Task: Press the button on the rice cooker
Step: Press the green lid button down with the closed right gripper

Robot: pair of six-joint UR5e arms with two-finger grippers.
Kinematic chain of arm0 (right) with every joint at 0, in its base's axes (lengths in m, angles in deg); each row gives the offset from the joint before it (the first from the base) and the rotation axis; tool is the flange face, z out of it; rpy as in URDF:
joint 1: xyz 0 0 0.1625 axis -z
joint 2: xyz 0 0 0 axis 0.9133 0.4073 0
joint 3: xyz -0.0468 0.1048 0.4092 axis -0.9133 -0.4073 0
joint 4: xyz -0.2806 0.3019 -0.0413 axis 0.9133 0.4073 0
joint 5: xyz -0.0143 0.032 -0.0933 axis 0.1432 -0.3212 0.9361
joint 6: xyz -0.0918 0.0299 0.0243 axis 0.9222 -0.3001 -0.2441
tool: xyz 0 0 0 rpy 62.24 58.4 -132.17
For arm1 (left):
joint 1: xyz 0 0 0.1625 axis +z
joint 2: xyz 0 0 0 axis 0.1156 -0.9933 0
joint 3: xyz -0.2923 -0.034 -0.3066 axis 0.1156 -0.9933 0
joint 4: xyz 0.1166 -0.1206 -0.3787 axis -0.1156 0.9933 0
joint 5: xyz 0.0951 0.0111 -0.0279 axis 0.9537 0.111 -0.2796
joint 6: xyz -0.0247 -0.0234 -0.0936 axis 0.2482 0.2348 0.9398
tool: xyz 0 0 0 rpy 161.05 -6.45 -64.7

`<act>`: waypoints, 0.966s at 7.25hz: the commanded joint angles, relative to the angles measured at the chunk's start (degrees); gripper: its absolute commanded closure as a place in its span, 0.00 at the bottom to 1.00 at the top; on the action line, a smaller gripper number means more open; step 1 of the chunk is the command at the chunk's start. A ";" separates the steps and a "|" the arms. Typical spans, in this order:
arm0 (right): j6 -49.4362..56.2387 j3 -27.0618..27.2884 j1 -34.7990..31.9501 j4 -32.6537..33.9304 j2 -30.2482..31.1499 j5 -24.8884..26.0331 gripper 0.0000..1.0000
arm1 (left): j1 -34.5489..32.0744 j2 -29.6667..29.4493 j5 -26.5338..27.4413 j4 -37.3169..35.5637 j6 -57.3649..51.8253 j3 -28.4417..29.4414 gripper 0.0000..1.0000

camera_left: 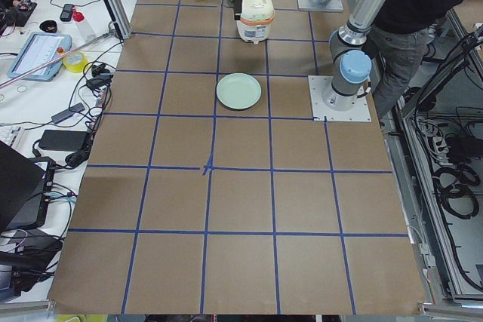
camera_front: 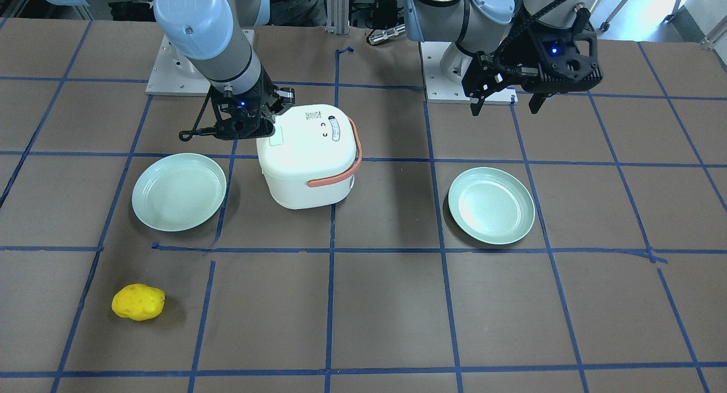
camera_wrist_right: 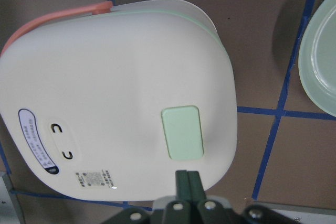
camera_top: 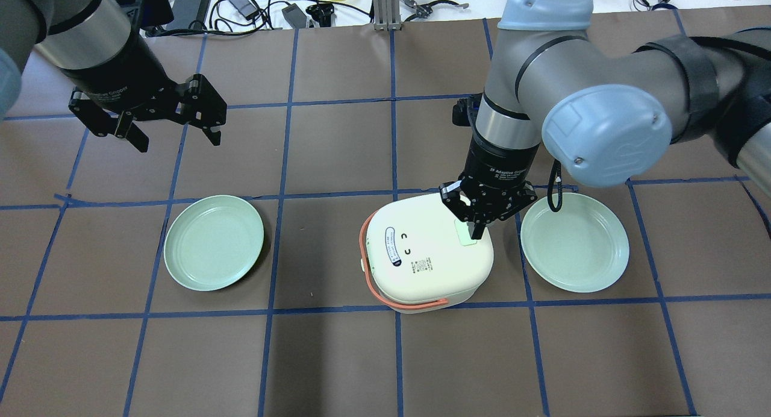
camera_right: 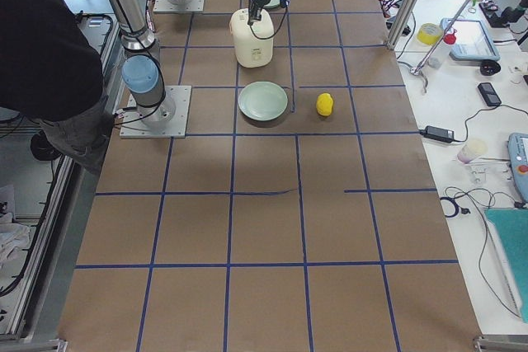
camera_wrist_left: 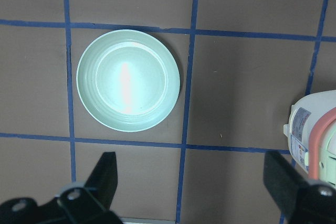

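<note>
The white rice cooker with an orange handle stands mid-table. Its pale green button lies on the lid near the right edge; it also shows in the overhead view. My right gripper is shut, fingers pressed together, tips just above the lid at the button's edge; in the right wrist view the gripper sits just below the button. My left gripper is open and empty, held high above the table's left side, away from the cooker.
Two pale green plates lie either side of the cooker, one on the left and one on the right. A yellow lumpy object lies near the far edge. Blue tape lines grid the brown table.
</note>
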 commanded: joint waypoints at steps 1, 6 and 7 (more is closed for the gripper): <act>0.14 1.18 -0.48 1.14 -0.94 -0.17 1.00 | 0.00 0.03 0.00 0.00 0.00 0.00 0.00; 0.14 3.21 -0.56 3.88 -1.38 -0.17 1.00 | 0.00 0.03 0.00 0.00 0.00 0.00 0.00; 0.06 3.03 -0.56 3.79 -1.56 -0.17 1.00 | 0.00 0.03 0.00 0.00 0.00 0.00 0.00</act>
